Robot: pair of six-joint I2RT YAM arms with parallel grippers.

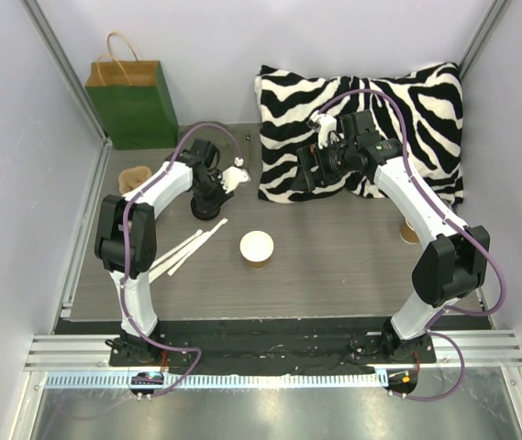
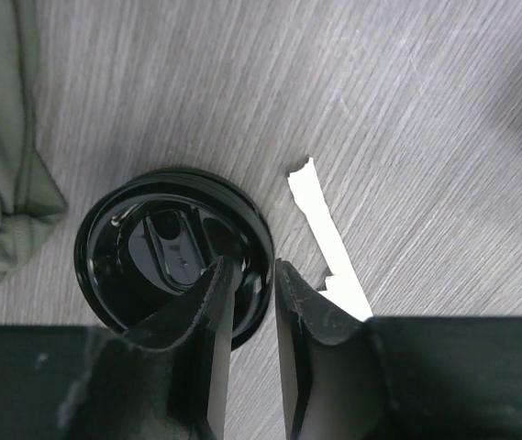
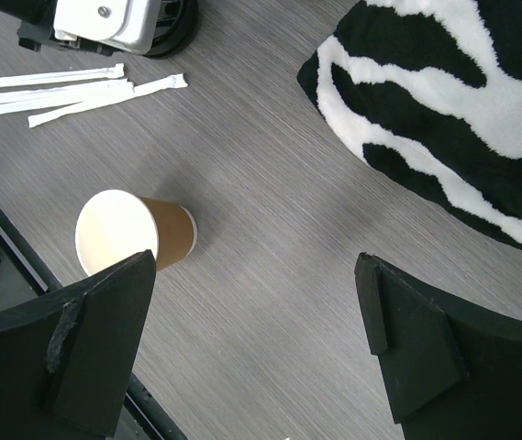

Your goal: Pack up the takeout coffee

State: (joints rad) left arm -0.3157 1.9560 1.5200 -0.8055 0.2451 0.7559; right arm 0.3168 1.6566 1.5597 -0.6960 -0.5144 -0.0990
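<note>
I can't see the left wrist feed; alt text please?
The left hand, fingers narrowly parted, straddles the rim of a round black lid on the grey wood-grain table. A white paper strip lies just right of the lid; something grey-green and crumpled shows at the left edge.

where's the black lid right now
Left wrist view: the black lid sits on the left half of the table, its rim within the left pincer, beside a white wrapped straw.

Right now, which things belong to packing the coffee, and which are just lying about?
Job:
- black lid
- left gripper, astride the lid's rim
- green bag

Lying about:
- open cup
- wrapped straws
- zebra pillow
- pulp tray
- paper strip
</note>
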